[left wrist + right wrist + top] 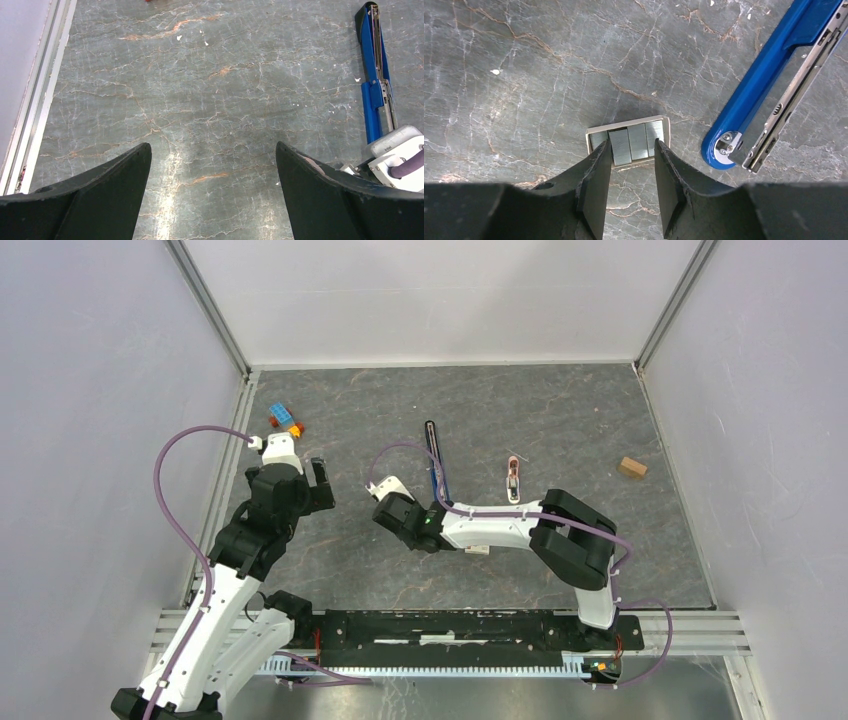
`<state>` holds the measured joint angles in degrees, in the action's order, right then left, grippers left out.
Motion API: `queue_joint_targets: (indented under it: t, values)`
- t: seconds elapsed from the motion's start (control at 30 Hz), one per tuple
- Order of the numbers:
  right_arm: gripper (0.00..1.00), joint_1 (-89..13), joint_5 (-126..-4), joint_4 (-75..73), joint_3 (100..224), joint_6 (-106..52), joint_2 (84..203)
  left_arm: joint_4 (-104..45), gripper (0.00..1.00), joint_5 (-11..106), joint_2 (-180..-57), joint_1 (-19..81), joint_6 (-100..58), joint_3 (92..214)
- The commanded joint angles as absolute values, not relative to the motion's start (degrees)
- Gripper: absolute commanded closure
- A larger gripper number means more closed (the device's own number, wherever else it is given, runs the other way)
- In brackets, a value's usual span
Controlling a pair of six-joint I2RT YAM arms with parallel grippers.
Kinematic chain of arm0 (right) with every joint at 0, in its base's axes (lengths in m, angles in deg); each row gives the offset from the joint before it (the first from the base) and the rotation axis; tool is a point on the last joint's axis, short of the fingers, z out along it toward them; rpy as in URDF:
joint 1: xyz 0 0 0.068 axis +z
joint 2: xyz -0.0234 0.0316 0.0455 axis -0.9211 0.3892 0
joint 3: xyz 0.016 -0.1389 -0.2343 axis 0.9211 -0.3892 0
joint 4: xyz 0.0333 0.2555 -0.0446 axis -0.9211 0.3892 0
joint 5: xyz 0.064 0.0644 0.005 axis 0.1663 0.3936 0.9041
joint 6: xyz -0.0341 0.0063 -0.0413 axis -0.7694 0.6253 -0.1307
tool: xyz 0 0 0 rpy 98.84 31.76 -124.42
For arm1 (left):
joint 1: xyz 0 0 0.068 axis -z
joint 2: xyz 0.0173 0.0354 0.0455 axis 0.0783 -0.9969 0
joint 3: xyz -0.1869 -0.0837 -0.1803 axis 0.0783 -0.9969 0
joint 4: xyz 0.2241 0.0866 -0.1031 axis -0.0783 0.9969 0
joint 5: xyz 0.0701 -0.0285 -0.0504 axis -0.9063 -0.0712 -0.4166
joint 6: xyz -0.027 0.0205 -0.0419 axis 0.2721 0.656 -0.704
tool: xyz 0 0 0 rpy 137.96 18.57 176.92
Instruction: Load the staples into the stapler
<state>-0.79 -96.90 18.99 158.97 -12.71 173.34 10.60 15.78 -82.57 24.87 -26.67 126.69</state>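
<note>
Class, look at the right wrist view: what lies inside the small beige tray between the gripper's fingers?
Silvery staples lie side by side in the tray. The fingertips of the right gripper cover its near edge, so that part is hidden.

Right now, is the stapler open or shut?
Open. The stapler lies unfolded on the table, and its blue arm and metal rail spread apart from the hinge.
</note>
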Motion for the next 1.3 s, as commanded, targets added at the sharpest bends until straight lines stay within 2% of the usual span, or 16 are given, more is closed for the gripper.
queue_joint_targets:
  t: [0.0, 0.43, 1.1, 1.27]
  values:
    - [0.58, -0.22, -100.59, 19.96, 161.65, -13.47, 173.97, 10.36, 0.0, 15.42, -82.61, 25.11, -26.41, 128.16]
    - [0.63, -0.17, -102.19, 19.11, 161.31, -13.27, 172.46, 10.31, 0.0, 15.39, -82.43, 25.17, -26.42, 128.13]
    - [0.64, -0.85, -105.09, 18.84, 160.53, -13.73, 167.63, 10.47, 0.0, 15.34, -82.83, 25.21, -26.33, 127.99]
    - [0.64, -2.24, -99.73, 14.71, 156.88, -14.16, 165.74, 10.41, 0.0, 15.31, -82.95, 25.21, -26.42, 127.98]
